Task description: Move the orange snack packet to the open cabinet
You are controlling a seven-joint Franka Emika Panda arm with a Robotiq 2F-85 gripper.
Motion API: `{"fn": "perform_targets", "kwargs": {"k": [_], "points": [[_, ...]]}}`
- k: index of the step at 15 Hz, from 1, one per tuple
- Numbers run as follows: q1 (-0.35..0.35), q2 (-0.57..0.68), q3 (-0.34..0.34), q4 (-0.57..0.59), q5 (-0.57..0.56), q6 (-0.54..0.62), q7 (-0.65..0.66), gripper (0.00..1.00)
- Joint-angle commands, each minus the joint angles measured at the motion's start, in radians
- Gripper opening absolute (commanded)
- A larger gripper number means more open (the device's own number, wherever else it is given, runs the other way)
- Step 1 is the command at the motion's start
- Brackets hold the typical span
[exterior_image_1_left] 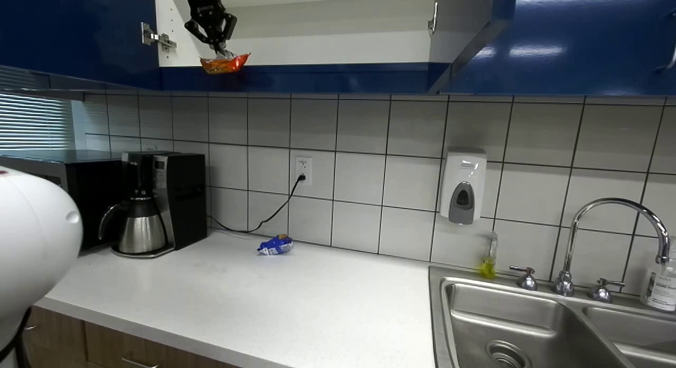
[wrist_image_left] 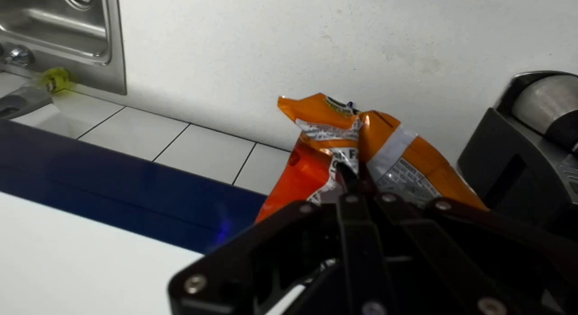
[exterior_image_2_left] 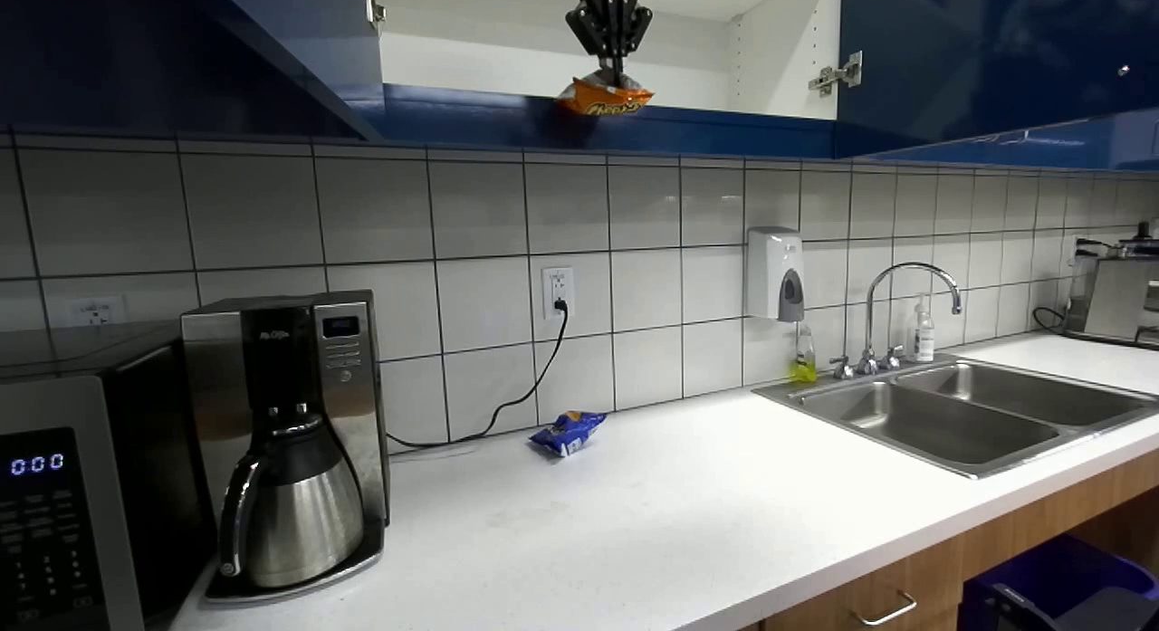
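The orange snack packet [exterior_image_1_left: 224,65] hangs in the air at the blue bottom edge of the open cabinet [exterior_image_1_left: 332,43] in an exterior view. The packet [exterior_image_2_left: 603,98] and the cabinet's pale interior [exterior_image_2_left: 489,38] also show in an exterior view. My gripper [exterior_image_1_left: 219,47] points down and is shut on the packet's crinkled middle; it also shows in an exterior view [exterior_image_2_left: 617,70]. In the wrist view, the fingers [wrist_image_left: 354,179] pinch the packet [wrist_image_left: 406,159], hiding part of it. The cabinet's white floor [wrist_image_left: 81,260] lies at the lower left there. How deep the packet is relative to the cabinet edge is hard to tell.
Blue doors [exterior_image_1_left: 79,35] [exterior_image_2_left: 978,61] stand open at both sides of the cabinet. Below, a small blue packet [exterior_image_2_left: 569,434] lies on the white counter [exterior_image_2_left: 616,540]. A coffee maker [exterior_image_2_left: 355,414] and microwave [exterior_image_2_left: 68,486] stand at one end, a sink [exterior_image_1_left: 441,315] at the other.
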Motion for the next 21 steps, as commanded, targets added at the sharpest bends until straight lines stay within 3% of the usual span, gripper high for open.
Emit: {"fn": "perform_targets", "kwargs": {"k": [1, 8, 14, 20, 21], "points": [[0.024, 0.023, 0.007, 0.038, -0.116, 0.042, -0.060, 0.00], [0.023, -0.008, -0.009, -0.024, -0.226, 0.260, -0.101, 0.00], [-0.047, -0.043, -0.075, -0.153, -0.166, 0.526, -0.105, 0.00], [-0.098, -0.028, -0.128, -0.223, -0.096, 0.650, -0.145, 0.00], [-0.102, -0.037, -0.133, -0.241, -0.092, 0.669, -0.148, 0.26]]}}
